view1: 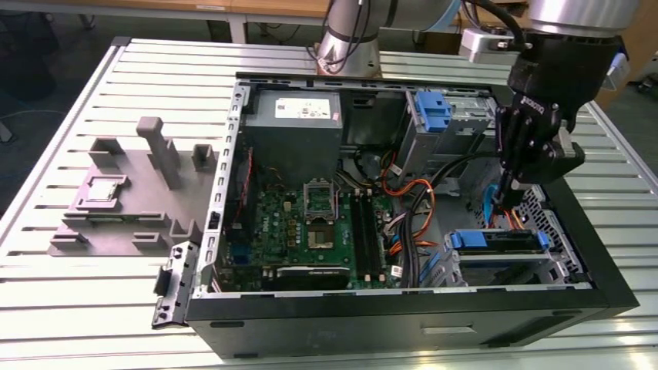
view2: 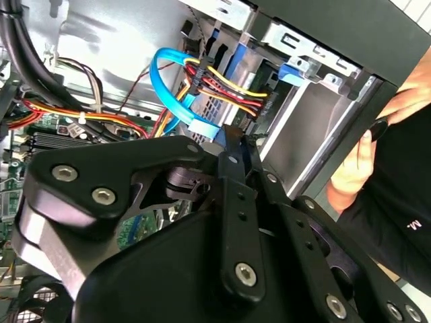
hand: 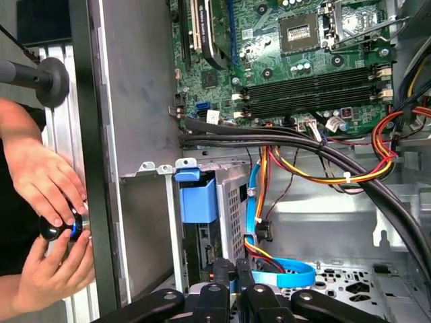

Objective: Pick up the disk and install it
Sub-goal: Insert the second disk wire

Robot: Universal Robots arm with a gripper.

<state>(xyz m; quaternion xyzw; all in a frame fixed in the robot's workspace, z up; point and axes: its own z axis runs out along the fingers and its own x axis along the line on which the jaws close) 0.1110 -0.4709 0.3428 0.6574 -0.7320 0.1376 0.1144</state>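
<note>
My black two-fingered gripper [view1: 506,202] hangs inside the open black desktop computer case [view1: 411,327], which lies on its side on the slatted aluminium table [view1: 62,308]. I am over the corner of the case nearest the exterior view's right, just above the silver metal drive cage [view1: 514,266]. My fingers are drawn close together, narrow, and a flat bright-blue data cable is held between them [view2: 236,138] [hand: 236,272]. The disk, a flat hard drive in a blue plastic carrier [view1: 501,241], sits slotted into that cage below my fingertips, its blue front tab facing the green motherboard [view1: 308,223]. In the first wrist view the same blue carrier front [hand: 197,202] shows at the mouth of the cage, near my fingers but apart from them. The flat bright-blue data cable [hand: 283,272] curls from my fingertips, and a bundle of red, yellow and black wires [view2: 229,91] runs past it. Outside the case wall, a person's two hands [hand: 47,182] hold a small black knob [hand: 59,227]. A grey moulded fixture [view1: 134,193] lies on the table, well apart, at the exterior view's left.
</note>
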